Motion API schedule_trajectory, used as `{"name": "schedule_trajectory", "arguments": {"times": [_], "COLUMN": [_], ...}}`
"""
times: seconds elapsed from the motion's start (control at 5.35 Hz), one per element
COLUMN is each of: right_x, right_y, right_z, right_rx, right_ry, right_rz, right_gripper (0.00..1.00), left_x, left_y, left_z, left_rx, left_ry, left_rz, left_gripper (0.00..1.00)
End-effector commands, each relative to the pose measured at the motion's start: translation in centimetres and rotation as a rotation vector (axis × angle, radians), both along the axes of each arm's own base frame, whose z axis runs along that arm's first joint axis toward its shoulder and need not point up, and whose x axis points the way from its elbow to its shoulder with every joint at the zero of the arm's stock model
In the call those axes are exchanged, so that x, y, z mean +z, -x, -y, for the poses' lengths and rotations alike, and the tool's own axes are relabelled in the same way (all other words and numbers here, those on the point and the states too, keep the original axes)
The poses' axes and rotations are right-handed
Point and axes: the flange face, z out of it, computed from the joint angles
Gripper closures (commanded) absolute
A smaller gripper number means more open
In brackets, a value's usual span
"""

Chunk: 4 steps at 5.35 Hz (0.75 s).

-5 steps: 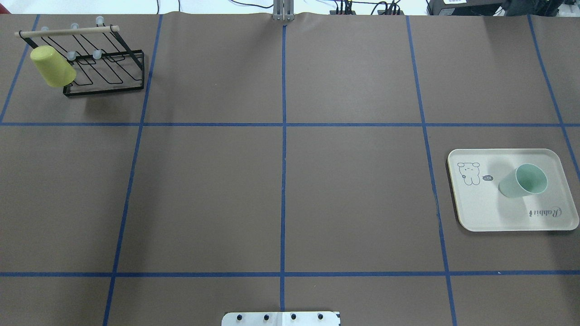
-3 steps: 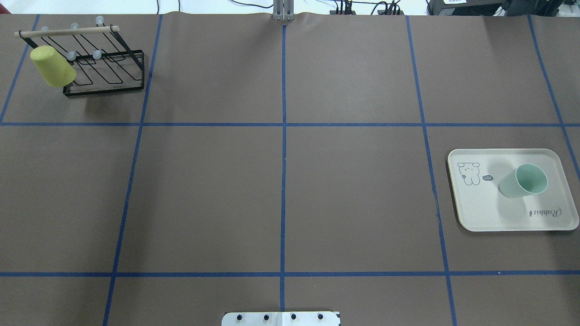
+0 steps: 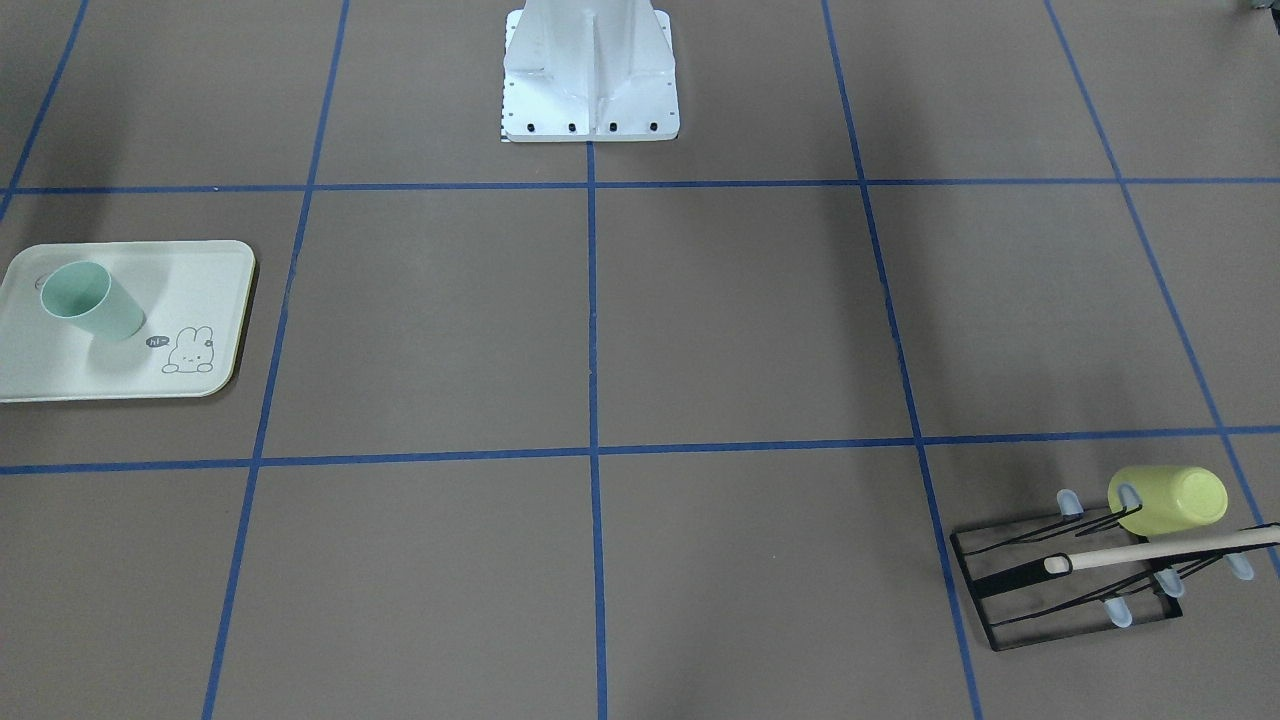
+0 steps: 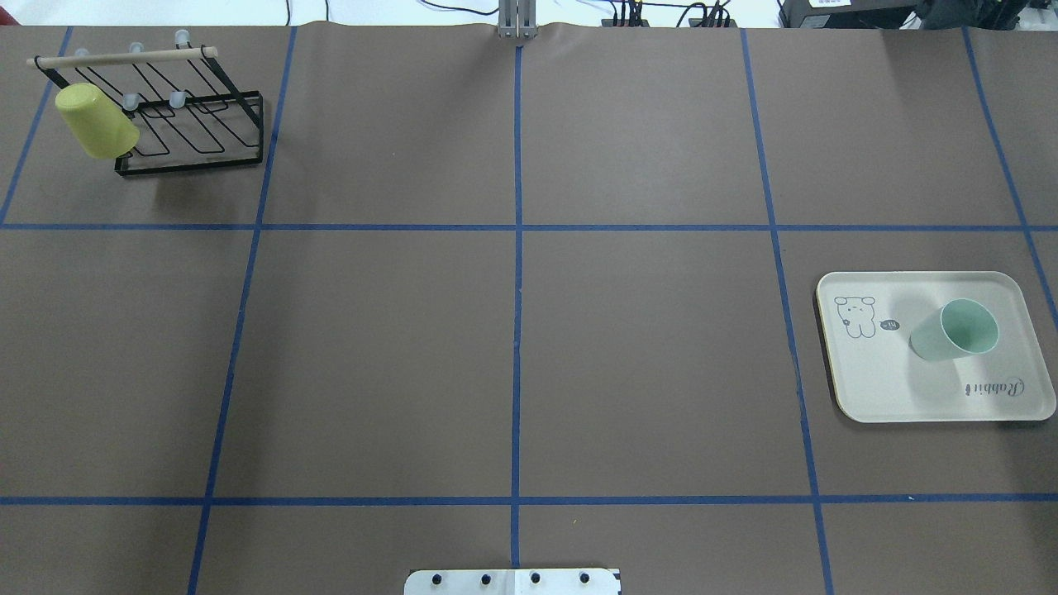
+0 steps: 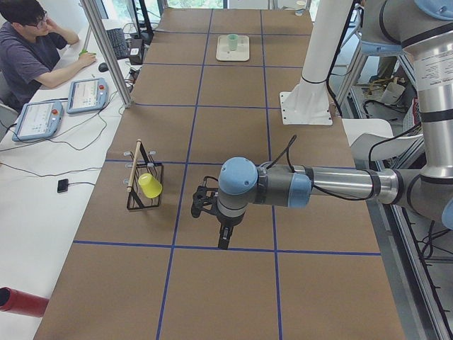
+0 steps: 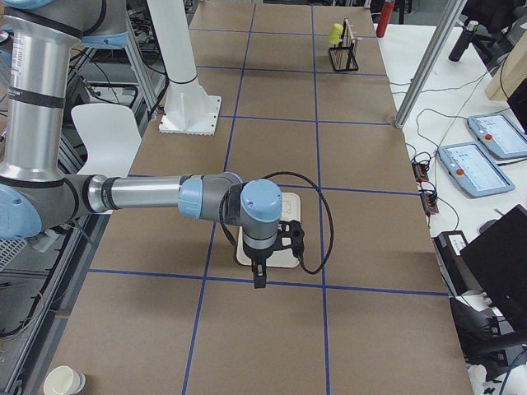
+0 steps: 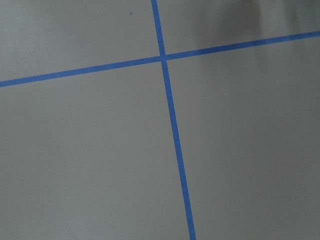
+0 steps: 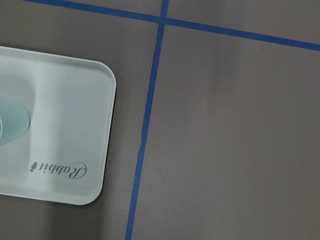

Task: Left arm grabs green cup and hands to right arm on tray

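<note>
Claws first: my left claw (image 5: 224, 243) hangs pointing down over the brown table (image 4: 645, 364), on the end of my left arm (image 5: 333, 185), which reaches out level over the table. Only the side camera catches it, so I cannot tell whether its fingers are wide or narrow. Its wrist camera sees only bare table and two crossing blue tape lines (image 7: 165, 57).

My right claw (image 6: 259, 282) also hangs pointing down, at the opposite end of the table. It too shows only from the side, so I cannot tell how its fingers are set. In that side view it hangs in front of the near edge of the tray (image 6: 290, 210). Its wrist camera shows the tray's rounded corner and "Rabbit" script at the left of the view.

The green cup (image 4: 950, 330) stands on the cream tray (image 4: 893, 388), open end up, free of both claws. It sits between the bunny drawing and the tray's outer edge. It is near my right claw and well apart from my left claw, far down the table.

Near my left claw, a yellow-green cup (image 4: 95, 122) hangs upside down on a black wire rack (image 4: 198, 136).
</note>
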Motion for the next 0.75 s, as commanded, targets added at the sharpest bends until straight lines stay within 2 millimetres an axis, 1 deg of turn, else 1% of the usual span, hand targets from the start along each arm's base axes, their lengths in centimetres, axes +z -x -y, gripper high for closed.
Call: {"name": "schedule_trajectory", "arguments": {"times": [0.0,0.19,0.56], "right_x": [-0.41,0.05,0.04], "right_y": [0.01,0.00,0.02], "right_z": [0.61,0.80,0.81], "right_rx": [0.050,0.066,0.069], "right_ry": [-0.009,-0.020,-0.018], "right_rz": [-0.004,-0.005,-0.002], "right_gripper": [0.00,0.00,0.00], "left_x": [-0.30,-0.37,-0.34], "left_y": [0.03,0.04,0.08], "left_z": [-0.12,-0.11,-0.10], "left_rx": [-0.001,-0.002,-0.004], "left_ry": [-0.005,-0.006,-0.006], "left_rz": [0.000,0.002,0.008], "left_gripper": [0.00,0.00,0.00]}}
